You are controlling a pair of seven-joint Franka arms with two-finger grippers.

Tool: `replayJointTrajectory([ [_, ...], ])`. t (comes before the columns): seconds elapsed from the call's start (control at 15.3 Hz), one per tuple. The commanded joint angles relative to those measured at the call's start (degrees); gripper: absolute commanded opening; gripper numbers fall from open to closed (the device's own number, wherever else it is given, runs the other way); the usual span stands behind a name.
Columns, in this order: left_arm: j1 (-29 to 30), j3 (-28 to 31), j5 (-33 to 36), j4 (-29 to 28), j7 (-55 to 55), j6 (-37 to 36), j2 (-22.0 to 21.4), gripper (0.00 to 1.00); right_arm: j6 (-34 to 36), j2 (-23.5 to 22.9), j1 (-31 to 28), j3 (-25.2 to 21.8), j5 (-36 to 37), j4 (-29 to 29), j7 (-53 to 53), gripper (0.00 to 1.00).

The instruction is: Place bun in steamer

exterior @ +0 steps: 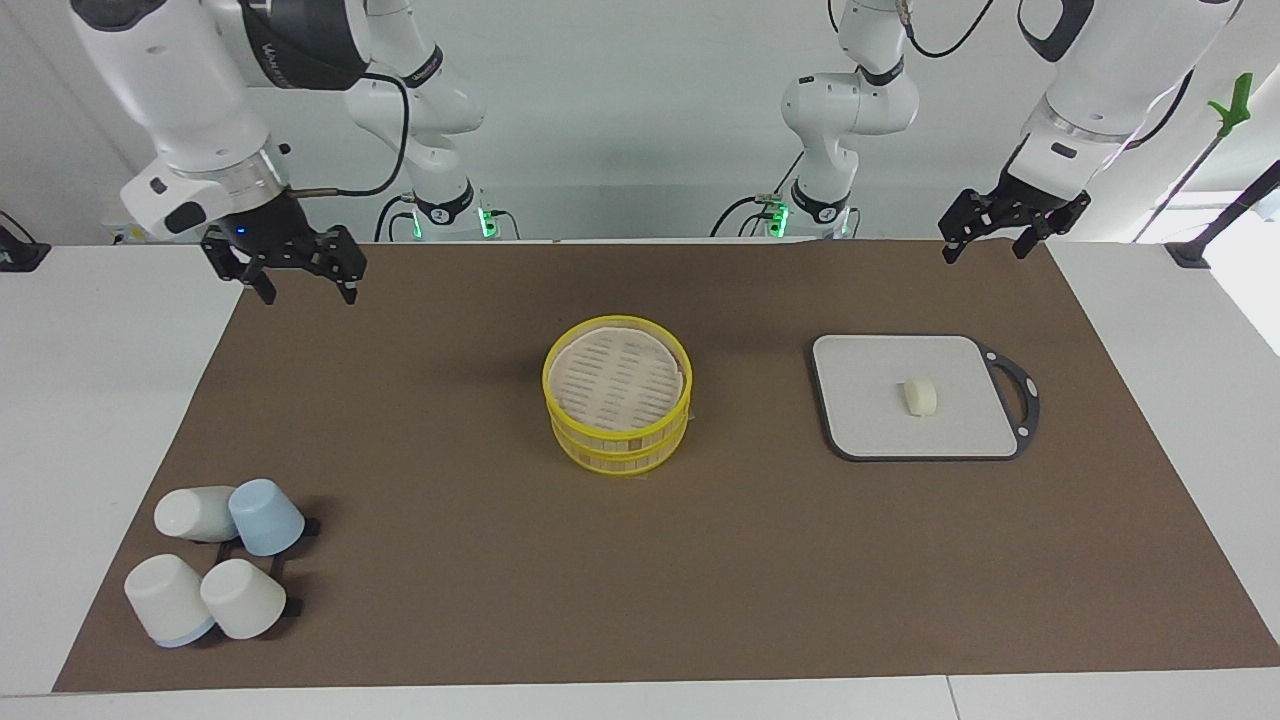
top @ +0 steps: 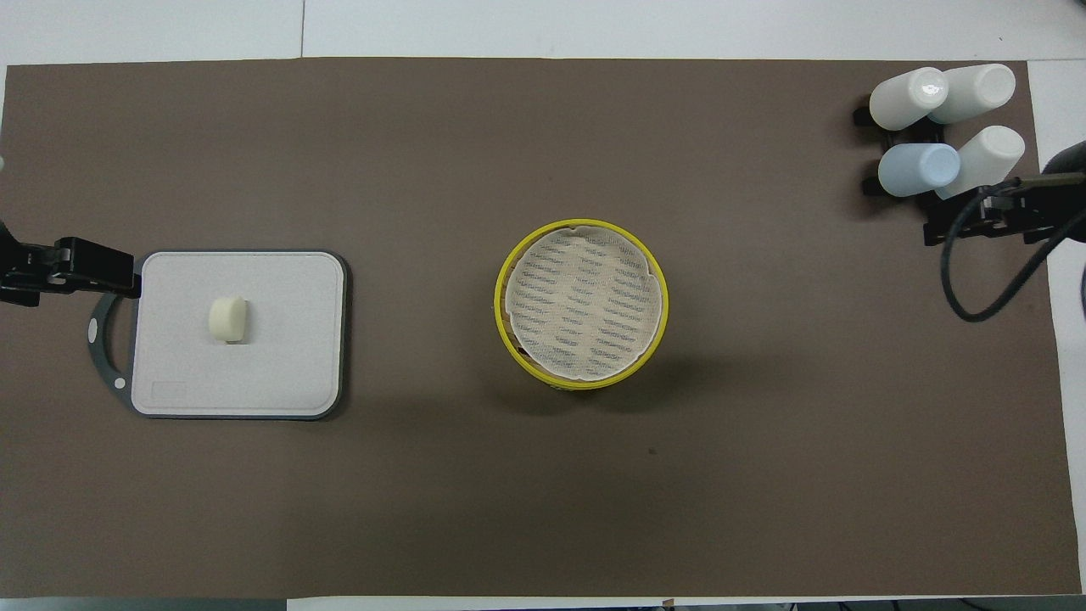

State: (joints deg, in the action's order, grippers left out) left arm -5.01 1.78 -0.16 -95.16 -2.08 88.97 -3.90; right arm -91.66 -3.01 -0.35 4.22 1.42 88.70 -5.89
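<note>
Left gripper (exterior: pixel 985 240): jaws spread, hanging high above the board.
Small cream bun (exterior: pixel 920 396): lies on the grey board (exterior: pixel 870 400) below your pincer; drop onto it squarely.
Right gripper (exterior: pixel 297 282): jaws spread, holding nothing.
Yellow-rimmed bamboo steamer (exterior: pixel 618 405): 2 tiers, waiting.

Facing view: set high across the table (exterior: pixel 640 705), looking back at the robots and down at a slant; arm bases along the top edge, the whole mat (exterior: pixel 450 560) in frame, seen from some way off. Overhead view: set high above the robots' end, looking forward and steeply down, nearly square to the mat (top: pixel 764 424). Shared by both: steamer (exterior: pixel 618 407) (top: pixel 581 303) mid-mat, board (exterior: pixel 870 420) (top: pixel 280 339) toward the left arm's end, cups (exterior: pixel 215 560) (top: pixel 946 131) toward the right arm's end. Half a turn apart, so the sides swap between them.
</note>
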Motion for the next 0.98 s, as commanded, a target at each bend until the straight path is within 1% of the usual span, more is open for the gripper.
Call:
replayJointTrajectory([
  [0.0, 3.2, -0.1, -0.5, -17.4, 7.5, 11.3, -8.3, 1.0, -3.7, -1.3, 5.4, 0.2, -0.7, 1.0, -5.8, 1.0],
  [0.07, 3.3, -0.1, -0.5, -22.7, 9.4, 15.2, -9.5, 1.0, -4.4, -2.2, 7.6, 0.2, -0.9, 0.8, -7.5, 1.0],
  [0.2, 4.6, 0.0, -0.4, -28.6, 12.0, 21.6, -9.5, 1.0, -5.6, -5.0, 12.4, 0.2, -2.2, -0.6, -13.2, 1.0],
  [0.33, 5.6, 0.0, -0.4, -32.8, 13.8, 28.3, -7.6, 1.0, -7.4, -9.1, 19.6, 0.1, -1.8, -2.6, -21.1, 1.0],
  [0.46, 5.2, -0.1, -0.4, -36.7, 13.3, 36.5, -4.3, 1.0, -9.1, -13.3, 23.9, 0.1, -1.6, -5.7, -26.6, 1.0],
  [0.52, 5.2, -0.1, -0.4, -37.8, 13.3, 39.3, -3.0, 1.0, -9.3, -15.8, 26.3, -0.1, -1.5, -7.9, -28.9, 1.0],
  [0.65, 5.0, -0.1, -0.4, -38.0, 13.4, 40.4, -0.9, 1.0, -9.7, -19.1, 28.4, -0.1, -1.8, -11.7, -33.1, 1.0],
  [0.85, 4.8, -0.2, -0.4, -38.0, 13.5, 44.4, 2.3, 1.0, -9.2, -25.1, 32.0, -0.3, -1.7, -18.2, -35.8, 1.0],
  [0.91, 4.6, -0.2, -0.4, -38.0, 13.4, 45.2, 3.3, 1.0, -9.5, -26.6, 33.1, -0.4, -1.4, -19.1, -36.1, 1.0],
])
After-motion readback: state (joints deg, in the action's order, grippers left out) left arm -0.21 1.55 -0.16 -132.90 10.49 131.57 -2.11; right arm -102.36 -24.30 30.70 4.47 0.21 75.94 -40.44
